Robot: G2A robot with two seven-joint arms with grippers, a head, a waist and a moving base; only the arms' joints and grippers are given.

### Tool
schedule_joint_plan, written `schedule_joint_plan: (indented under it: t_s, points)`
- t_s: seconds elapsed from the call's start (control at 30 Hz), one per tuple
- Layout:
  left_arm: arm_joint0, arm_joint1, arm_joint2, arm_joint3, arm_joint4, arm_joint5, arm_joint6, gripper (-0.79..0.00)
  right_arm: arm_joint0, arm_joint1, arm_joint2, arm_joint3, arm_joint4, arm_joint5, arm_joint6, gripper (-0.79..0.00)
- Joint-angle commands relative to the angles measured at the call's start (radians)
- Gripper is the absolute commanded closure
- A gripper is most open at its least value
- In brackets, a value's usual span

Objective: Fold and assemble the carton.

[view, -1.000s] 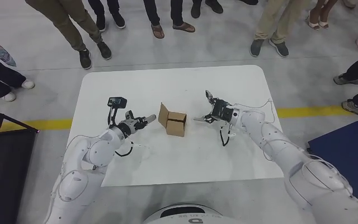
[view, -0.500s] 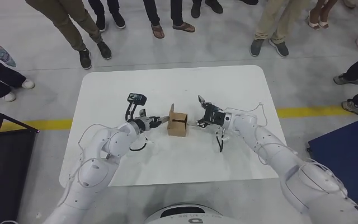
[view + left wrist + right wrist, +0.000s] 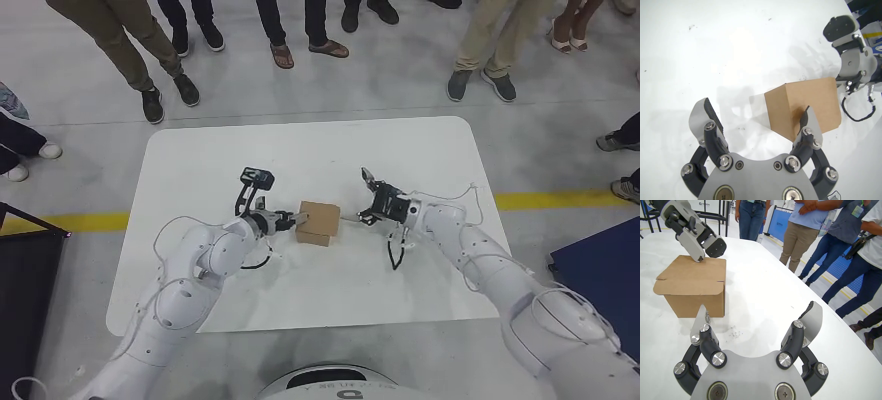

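Note:
A small brown carton stands in the middle of the white table, its lid flap folded flat over the top. My left gripper is open at the carton's left side, and one fingertip rests on the carton at its top edge. From the right wrist view the left gripper presses down on the lid of the carton. My right gripper is open just to the right of the carton, one finger close to its side wall, holding nothing.
Several people stand around the far side of the table. A black cable hangs from the right wrist. White table surface lies in front of and behind the carton.
The upright flap has been folded down, so the lid now lies flat. My left gripper moved right onto the carton. The right gripper stayed close to the carton's right side.

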Motion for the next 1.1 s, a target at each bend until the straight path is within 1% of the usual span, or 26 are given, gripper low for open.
schedule_joint_plan:
  t_s: [0.0, 0.07, 0.13, 0.27, 0.5, 0.8, 1.07]
  points:
    - [-0.002, -0.001, 0.003, 0.003, 0.001, 0.0, -0.001, -0.785, -0.003, 0.011, 0.018, -0.004, -0.004, 0.018, -0.019, -0.785]
    - [-0.004, -0.002, 0.005, 0.004, 0.002, -0.001, -0.002, -0.785, -0.01, 0.024, 0.036, -0.029, -0.012, 0.033, -0.038, -0.785]
    - [-0.005, -0.003, 0.006, 0.005, 0.001, -0.002, -0.004, -0.785, -0.02, 0.035, 0.046, -0.067, -0.032, 0.037, -0.033, -0.785]
    - [-0.005, -0.004, 0.006, 0.006, 0.003, -0.002, -0.007, -0.785, -0.046, 0.049, 0.059, -0.151, -0.05, 0.012, 0.01, -0.785]
    - [0.001, -0.004, -0.001, 0.001, 0.002, -0.006, -0.002, -0.785, -0.075, 0.061, 0.079, -0.223, -0.054, -0.017, 0.08, -0.785]
    - [0.003, -0.005, -0.005, 0.003, -0.001, -0.012, -0.006, -0.785, -0.092, 0.062, 0.086, -0.266, -0.063, -0.032, 0.122, -0.785]
    - [0.003, -0.005, -0.005, 0.003, -0.001, -0.012, -0.006, -0.785, -0.089, 0.043, 0.066, -0.266, -0.06, -0.042, 0.148, -0.785]
